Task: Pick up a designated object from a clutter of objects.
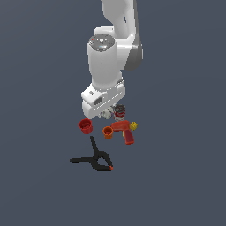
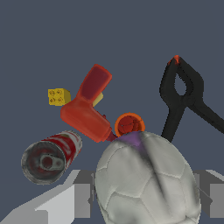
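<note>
The designated object, an off-white ball (image 2: 146, 179) with grey seam marks, fills the near part of the wrist view between my two fingers (image 2: 83, 194). Both pads touch its sides, so my gripper (image 2: 146, 194) is shut on it. In the exterior view the ball (image 1: 106, 114) shows just under the white hand, and the gripper (image 1: 106, 115) is mostly hidden by that hand. The rest of the clutter of objects lies around it: an orange cup (image 2: 129, 124), a red drill (image 2: 87, 113) and a dark-topped can (image 2: 49, 156).
A red cup (image 1: 85, 126) stands toward the exterior view's left of the ball. A black spring clamp (image 1: 97, 158) lies nearer the camera. A small yellow block (image 1: 133, 126) sits beside the drill (image 1: 122, 130). The can (image 1: 120, 112) stands close beside the hand.
</note>
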Robot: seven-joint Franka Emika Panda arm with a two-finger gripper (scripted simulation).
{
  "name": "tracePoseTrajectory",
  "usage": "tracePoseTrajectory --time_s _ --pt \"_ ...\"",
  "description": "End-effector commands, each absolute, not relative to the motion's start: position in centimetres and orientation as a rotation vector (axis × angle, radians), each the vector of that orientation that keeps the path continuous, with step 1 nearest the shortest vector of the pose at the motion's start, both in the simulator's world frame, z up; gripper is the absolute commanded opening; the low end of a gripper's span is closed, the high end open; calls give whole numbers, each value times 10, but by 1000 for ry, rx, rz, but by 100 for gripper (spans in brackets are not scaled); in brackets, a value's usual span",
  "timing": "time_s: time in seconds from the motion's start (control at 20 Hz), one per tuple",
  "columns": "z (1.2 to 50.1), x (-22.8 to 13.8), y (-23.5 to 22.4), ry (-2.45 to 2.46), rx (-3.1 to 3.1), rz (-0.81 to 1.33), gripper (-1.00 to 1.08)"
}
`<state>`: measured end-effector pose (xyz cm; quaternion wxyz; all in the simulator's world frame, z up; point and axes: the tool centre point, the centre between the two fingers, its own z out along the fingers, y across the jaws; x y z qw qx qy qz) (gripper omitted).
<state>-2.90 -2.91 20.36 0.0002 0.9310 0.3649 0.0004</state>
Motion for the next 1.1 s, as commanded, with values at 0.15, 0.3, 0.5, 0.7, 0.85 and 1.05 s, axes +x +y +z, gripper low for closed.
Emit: tracePoseTrajectory --time_s 0.15,0.3,0.5,0.7,0.85,1.05 --pt "240 -58 -37 1147 2925 3 -100" --pt "261 -74 -42 1147 2925 3 -100" --pt "288 -95 -48 1148 2926 3 -100" --pt "314 -114 -54 1148 2926 2 -100" --pt "330 -126 -58 1148 2926 2 -100" --pt "348 -138 -62 1148 2926 1 -100"
